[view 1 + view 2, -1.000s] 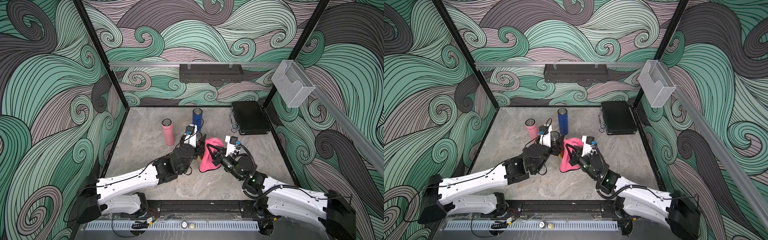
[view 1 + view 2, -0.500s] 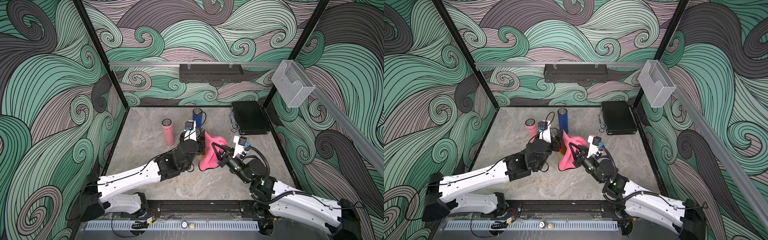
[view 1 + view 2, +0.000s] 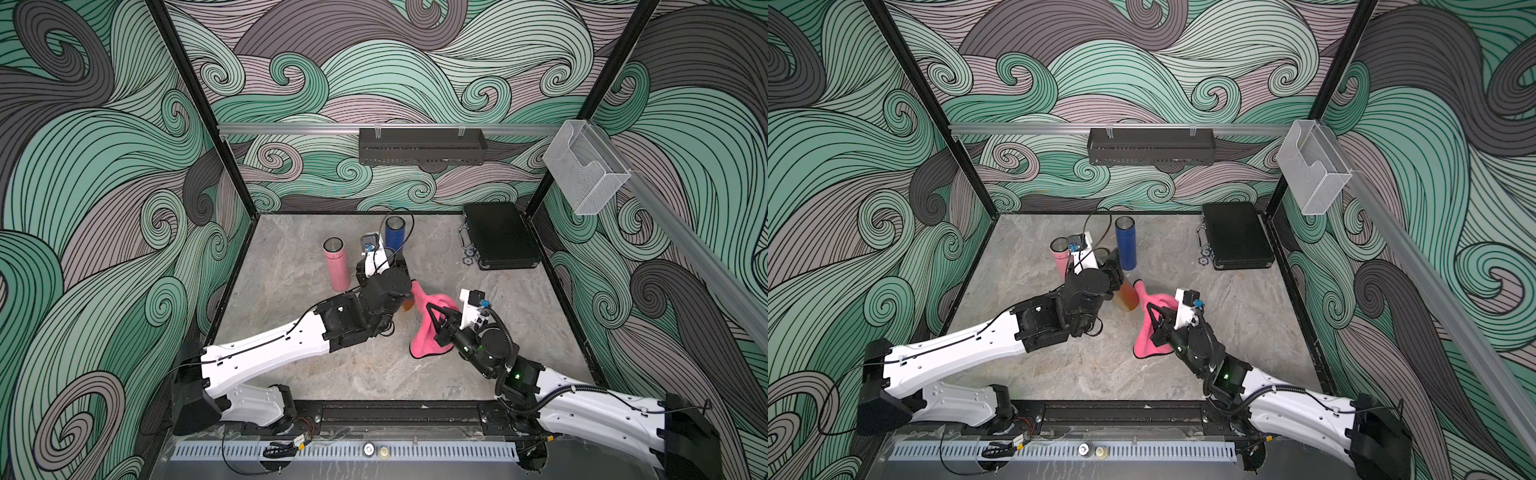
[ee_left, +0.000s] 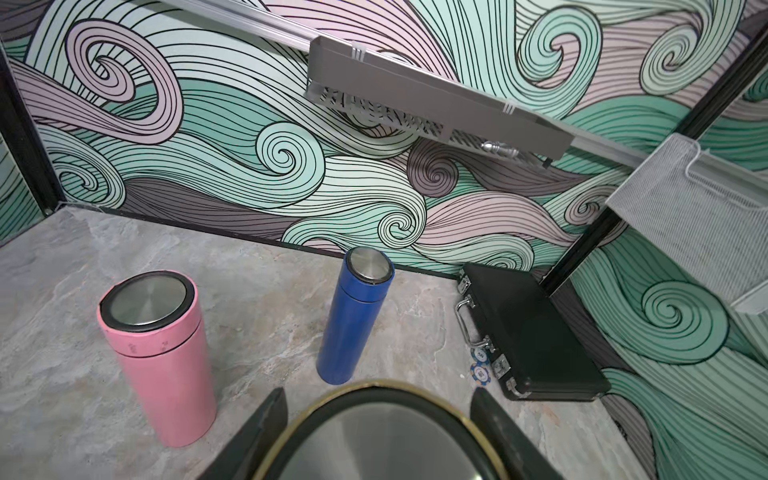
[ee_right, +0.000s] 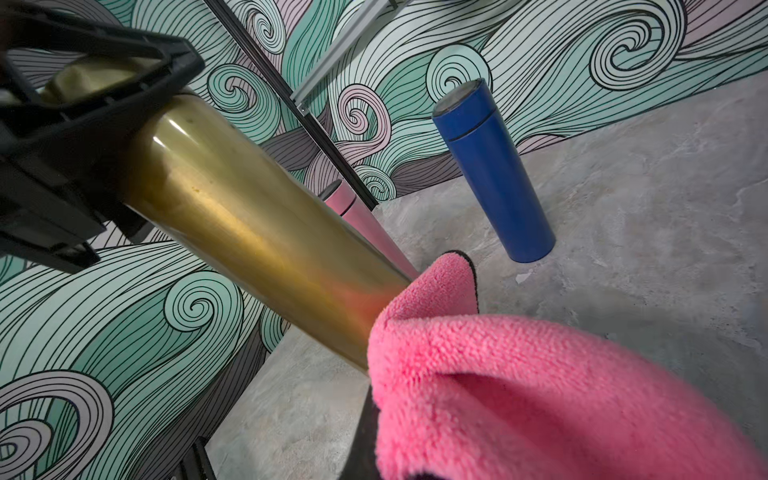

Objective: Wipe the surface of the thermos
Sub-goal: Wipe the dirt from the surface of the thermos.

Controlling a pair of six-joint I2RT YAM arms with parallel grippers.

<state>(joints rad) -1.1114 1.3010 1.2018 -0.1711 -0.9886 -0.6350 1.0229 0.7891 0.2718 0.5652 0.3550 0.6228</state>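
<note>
Clamping the gold thermos [image 5: 257, 232] near its lid, the left fingers [image 4: 259, 428] hold it. The right fingers [image 3: 435, 316] pinch the pink cloth [image 5: 519, 395] touching its lower end.

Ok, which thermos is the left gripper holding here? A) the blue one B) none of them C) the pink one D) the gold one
D: the left gripper is closed around the gold thermos near its lid, while the pink thermos and blue thermos stand apart from it, untouched.
</note>
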